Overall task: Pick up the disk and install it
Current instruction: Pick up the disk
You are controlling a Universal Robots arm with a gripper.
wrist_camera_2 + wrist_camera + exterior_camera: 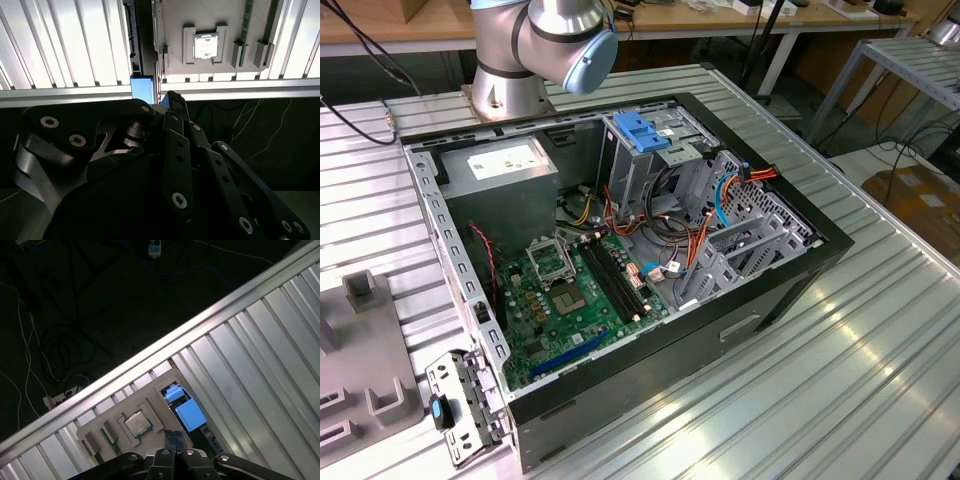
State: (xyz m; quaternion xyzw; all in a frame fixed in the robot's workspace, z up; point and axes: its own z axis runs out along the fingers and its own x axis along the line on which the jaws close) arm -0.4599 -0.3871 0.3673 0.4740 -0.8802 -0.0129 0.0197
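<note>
**Gripper over the parts tray, disk in its slot**

In the first wrist view we see the gripper point(173, 436) with its fingertips drawn together and nothing between them. It hangs over the grey tray point(97, 432) at the edge of the ribbed table point(260, 355). The disk point(190, 414) stands on edge in a tray slot, just beside the fingertips, with its blue rail facing the camera. A processor chip point(138, 423) lies near it. In the exterior view, the open computer case point(670, 375) sits on the table, with the tray at the exterior view's left.
</note>
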